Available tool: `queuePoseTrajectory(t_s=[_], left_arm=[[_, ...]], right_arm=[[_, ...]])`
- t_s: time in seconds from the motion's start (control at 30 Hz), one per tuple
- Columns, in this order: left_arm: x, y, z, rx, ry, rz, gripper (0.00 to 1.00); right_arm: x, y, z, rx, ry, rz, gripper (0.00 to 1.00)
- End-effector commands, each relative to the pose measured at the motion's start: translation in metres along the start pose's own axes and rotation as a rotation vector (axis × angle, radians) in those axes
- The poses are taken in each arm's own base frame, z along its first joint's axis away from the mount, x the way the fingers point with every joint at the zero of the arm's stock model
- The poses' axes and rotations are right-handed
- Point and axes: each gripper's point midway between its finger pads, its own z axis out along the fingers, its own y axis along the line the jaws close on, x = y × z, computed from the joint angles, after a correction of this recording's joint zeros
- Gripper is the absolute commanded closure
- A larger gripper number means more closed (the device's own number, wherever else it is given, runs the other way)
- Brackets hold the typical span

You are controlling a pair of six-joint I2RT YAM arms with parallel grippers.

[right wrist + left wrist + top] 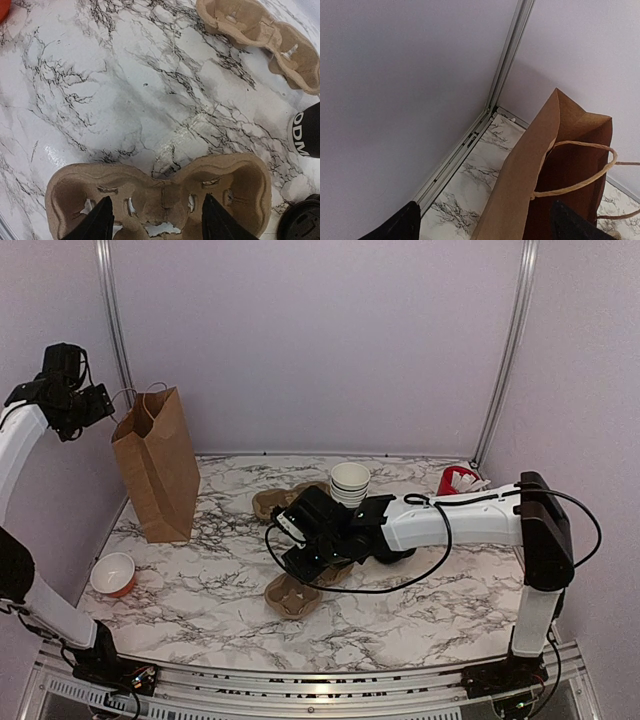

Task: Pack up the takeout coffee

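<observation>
Paper bag (158, 465) stands open; cup carrier (240, 185) lies under right end effector (157, 199)

We're looking into a robotics lab's test cell, no mistaking it. Plain pale walls (320, 340) box the scene in at the back and both sides, and bare aluminium posts (505, 350) run up the corners. The marble-look tabletop (200, 600) is a staged work surface. A metal rail (300, 685) runs along its near edge, and two machine arms are bolted there: the left arm (18, 455) in white and black, and the right arm (450, 520) trailing a loose black cable (380, 590). The props on show are coffee-shop stock: a brown paper bag (158, 465), pulp cup carriers (160, 195) and a stack of paper cups (350, 483), all set out on a rig bench.
</observation>
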Motion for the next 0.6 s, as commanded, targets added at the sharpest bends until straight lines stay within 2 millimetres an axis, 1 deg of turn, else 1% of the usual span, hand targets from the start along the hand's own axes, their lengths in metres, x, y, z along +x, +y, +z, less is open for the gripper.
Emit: queuePoseTrajectory(t_s=[0.0, 0.13, 0.33, 0.43, 0.57], left_arm=[[0.016, -0.015, 0.004, 0.101, 0.084, 0.047, 0.13], [0.032, -0.024, 0.015, 0.144, 0.149, 0.061, 0.21], [0.050, -0.025, 0.032, 0.135, 0.206, 0.082, 0.29], [0.057, -0.026, 0.040, 0.131, 0.234, 0.096, 0.36], [0.065, -0.028, 0.045, 0.131, 0.264, 0.125, 0.46]], right_arm=[[-0.010, -0.005, -0.011, 0.004, -0.029, 0.001, 0.41], [-0.013, -0.005, -0.013, 0.005, -0.039, 0.001, 0.41], [-0.013, -0.007, -0.016, 0.014, -0.041, 0.000, 0.41], [-0.014, -0.009, -0.017, 0.021, -0.045, -0.005, 0.40], [-0.013, -0.010, -0.019, 0.029, -0.046, -0.007, 0.40]])
